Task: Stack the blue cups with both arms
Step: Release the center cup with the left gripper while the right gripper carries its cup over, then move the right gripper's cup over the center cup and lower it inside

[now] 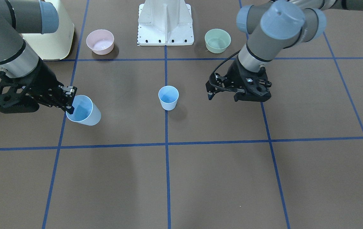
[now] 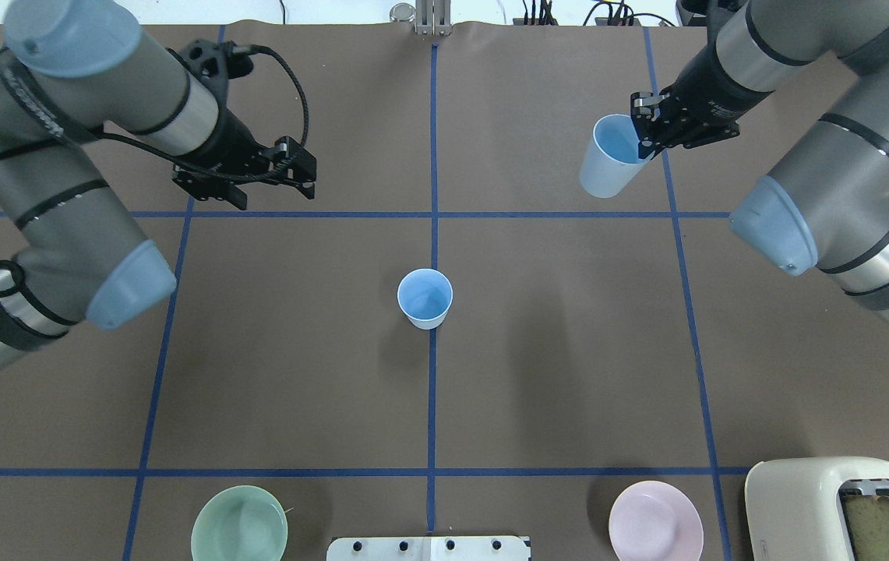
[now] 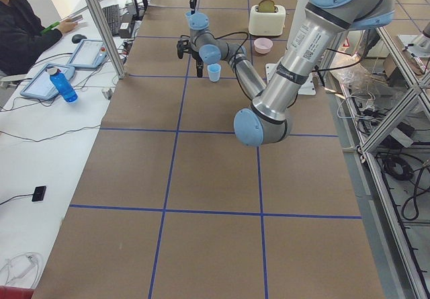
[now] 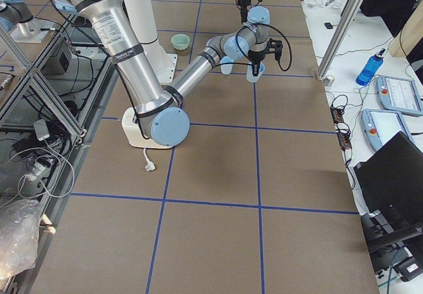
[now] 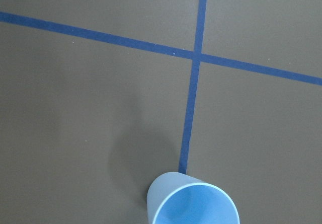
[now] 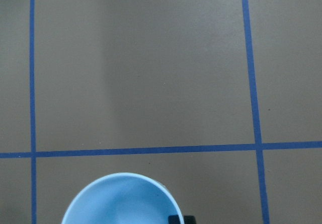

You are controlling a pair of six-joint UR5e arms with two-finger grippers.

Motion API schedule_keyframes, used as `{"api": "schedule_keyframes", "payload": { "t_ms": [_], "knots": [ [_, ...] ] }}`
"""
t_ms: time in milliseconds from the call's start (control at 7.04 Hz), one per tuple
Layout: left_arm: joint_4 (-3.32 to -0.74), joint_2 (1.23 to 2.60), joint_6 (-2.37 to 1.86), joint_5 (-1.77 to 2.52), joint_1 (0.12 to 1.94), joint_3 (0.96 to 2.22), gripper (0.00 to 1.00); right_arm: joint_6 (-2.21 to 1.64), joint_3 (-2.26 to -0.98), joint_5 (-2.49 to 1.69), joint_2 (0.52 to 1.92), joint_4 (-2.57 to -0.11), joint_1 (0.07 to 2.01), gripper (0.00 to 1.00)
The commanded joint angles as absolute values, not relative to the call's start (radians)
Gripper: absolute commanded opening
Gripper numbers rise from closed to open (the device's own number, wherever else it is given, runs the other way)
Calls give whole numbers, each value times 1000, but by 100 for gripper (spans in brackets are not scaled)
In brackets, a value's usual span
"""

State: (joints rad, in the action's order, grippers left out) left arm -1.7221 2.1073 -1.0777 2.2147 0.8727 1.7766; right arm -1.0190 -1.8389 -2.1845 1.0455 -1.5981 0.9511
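Observation:
One blue cup (image 1: pixel 168 98) stands upright on the blue centre line in the middle of the table (image 2: pixel 425 298). It also shows at the bottom of the left wrist view (image 5: pixel 193 201). My right gripper (image 1: pixel 70 101) is shut on the rim of the second blue cup (image 1: pixel 84 111) and holds it tilted; the same grip shows from overhead, gripper (image 2: pixel 643 132) on cup (image 2: pixel 608 160). That cup's rim (image 6: pixel 121 199) fills the bottom of the right wrist view. My left gripper (image 1: pixel 223 95) is open and empty, off to the side of the centre cup, and it also shows overhead (image 2: pixel 276 187).
A pink bowl (image 1: pixel 100 41) and a green bowl (image 1: pixel 217 40) stand near the robot's base, either side of the white pedestal (image 1: pixel 165 22). A cream toaster (image 2: pixel 841 506) with bread in it sits by my right arm. Blue tape lines grid the brown table.

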Motion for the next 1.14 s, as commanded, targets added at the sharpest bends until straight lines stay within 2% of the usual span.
{"api": "schedule_keyframes", "payload": {
  "t_ms": [0,426,995],
  "knots": [
    [-1733,1990,-842,2328,1039,1778,98,-1112,-1815,-2131,971,-1608,882,0],
    [-1733,1867,-622,2452,1259,1772,98,-1234,-1804,-2042,896,-1614,783,0],
    [-1788,1764,-517,2457,1406,1776,98,-1331,-1812,-1971,841,-1641,697,0]
  ]
}}
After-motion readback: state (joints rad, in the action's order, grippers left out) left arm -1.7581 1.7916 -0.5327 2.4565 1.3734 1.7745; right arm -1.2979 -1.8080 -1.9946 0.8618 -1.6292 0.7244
